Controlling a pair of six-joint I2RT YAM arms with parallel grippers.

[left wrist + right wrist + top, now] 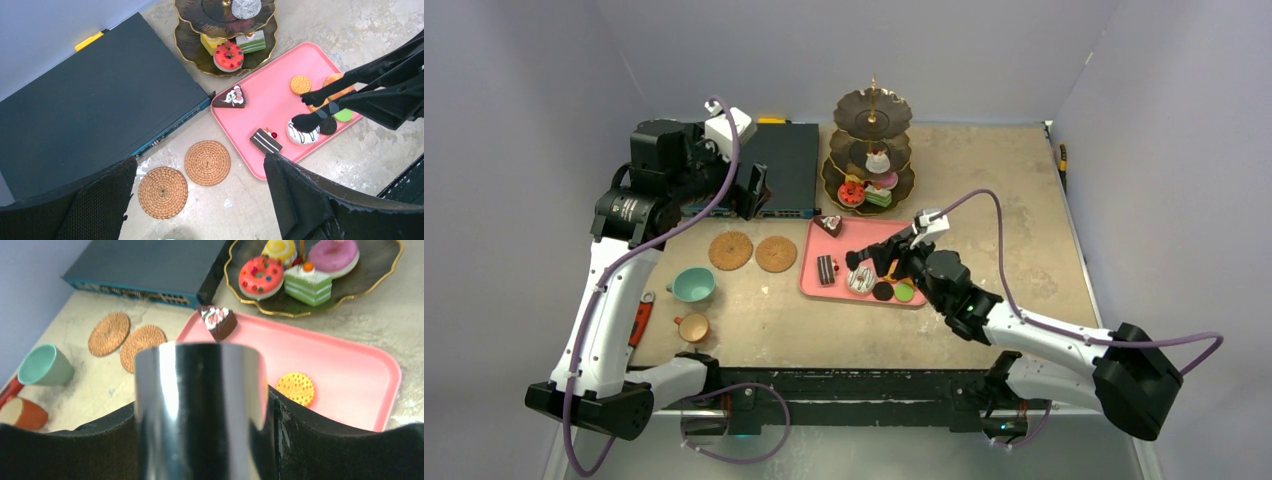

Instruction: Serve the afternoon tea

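right jaws clamp tongs [306, 121] | tongs over white donut [298, 135] | left jaws apart

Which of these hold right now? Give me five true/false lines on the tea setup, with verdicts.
1. Both woven coasters are bare. True.
2. The right end effector holds black tongs over the pink tray. True.
3. The left end effector is shut on the teal cup. False: it is open and empty, by the dark box.
4. The red doughnut lies on the pink tray. False: it sits on the stand's bottom tier.
5. The pink tray is empty. False: several cakes lie on it.
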